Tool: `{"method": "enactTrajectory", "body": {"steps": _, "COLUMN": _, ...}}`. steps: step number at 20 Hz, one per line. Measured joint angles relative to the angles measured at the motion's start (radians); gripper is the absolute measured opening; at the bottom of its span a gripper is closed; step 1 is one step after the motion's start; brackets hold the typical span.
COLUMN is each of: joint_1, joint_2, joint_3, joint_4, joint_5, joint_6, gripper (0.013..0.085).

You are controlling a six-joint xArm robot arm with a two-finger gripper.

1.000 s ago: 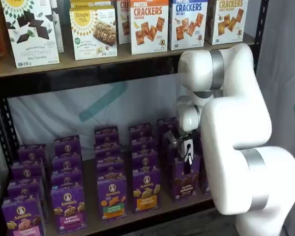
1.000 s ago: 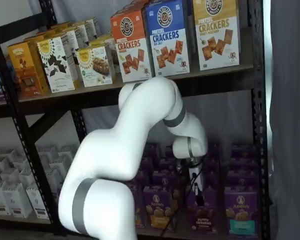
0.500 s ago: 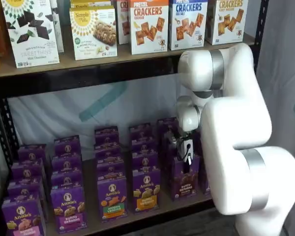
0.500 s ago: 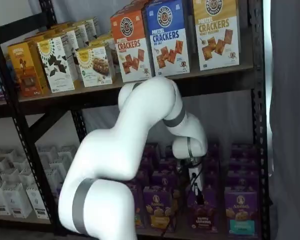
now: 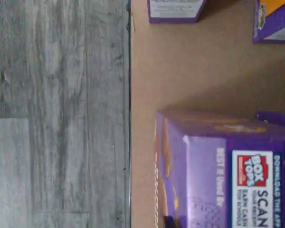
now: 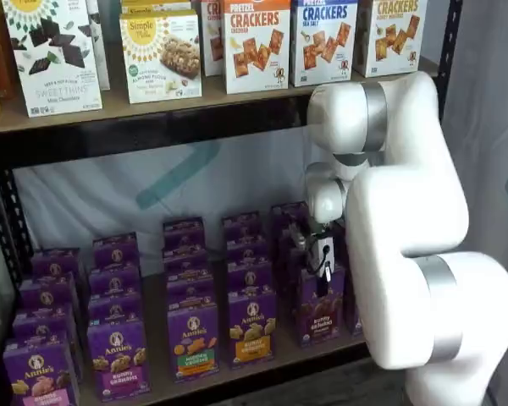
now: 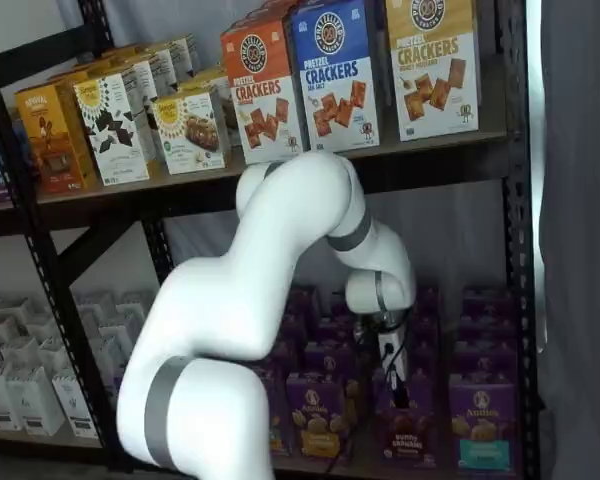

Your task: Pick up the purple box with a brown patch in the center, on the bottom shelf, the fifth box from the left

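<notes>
Rack (image 6: 4,220) first: black steel, wide across both shelf views, its upper board loaded with tall cracker cartons (image 6: 256,44). Big white arm (image 6: 406,228) fills the right of a shelf view, folded down in front of the lower level; in a shelf view (image 7: 270,300) it sweeps across the middle of the picture. Below it, the bottom shelf (image 6: 271,359), a tan board with a black rail, carries rows of small purple cartons running front to back.

Now the gripper (image 6: 322,269): it comes down on top of the purple box (image 6: 319,313), the front carton with the dark brown bunny crackers and brown band, standing upright at the front edge just right of the carton with the orange-yellow band (image 6: 252,326). In a shelf view the same gripper (image 7: 398,388) sits over the purple box (image 7: 405,425), with the teal-band carton (image 7: 480,422) just beside it. Jaws are closed down hard, and the fingers sit at the top of that box, clamped on it.

Wrist view: a purple carton top (image 5: 228,171) close under the camera, tan board (image 5: 194,66) around it, grey wood floor (image 5: 57,114) beyond the rail.
</notes>
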Motion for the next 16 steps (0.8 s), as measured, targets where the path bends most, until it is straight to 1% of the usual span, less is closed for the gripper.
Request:
{"method": "enactTrajectory", "body": {"steps": 4, "joint_1": -0.001, "joint_2": -0.015, "joint_3": 0.015, "joint_4": -0.004, "joint_5": 0.017, "joint_6": 0.002, "gripper": 0.0290}}
{"method": "enactTrajectory", "body": {"steps": 6, "joint_1": -0.003, "joint_2": -0.027, "joint_3": 0.034, "joint_4": 0.001, "joint_5": 0.013, "joint_6": -0.003, "gripper": 0.0290}}
{"method": "enactTrajectory", "body": {"steps": 9, "joint_1": -0.007, "joint_2": -0.054, "joint_3": 0.073, "joint_4": 0.055, "joint_5": -0.002, "joint_6": -0.053, "gripper": 0.0290}}
{"method": "enactTrajectory", "body": {"steps": 10, "joint_1": -0.008, "joint_2": -0.064, "joint_3": 0.087, "joint_4": 0.062, "joint_5": -0.007, "joint_6": -0.060, "gripper": 0.0290}}
{"method": "enactTrajectory", "body": {"steps": 11, "joint_1": -0.009, "joint_2": -0.073, "joint_3": 0.098, "joint_4": 0.059, "joint_5": -0.009, "joint_6": -0.059, "gripper": 0.0290}}
{"method": "enactTrajectory", "body": {"steps": 16, "joint_1": -0.014, "joint_2": -0.116, "joint_3": 0.161, "joint_4": 0.008, "joint_5": -0.024, "joint_6": -0.018, "gripper": 0.0290}}
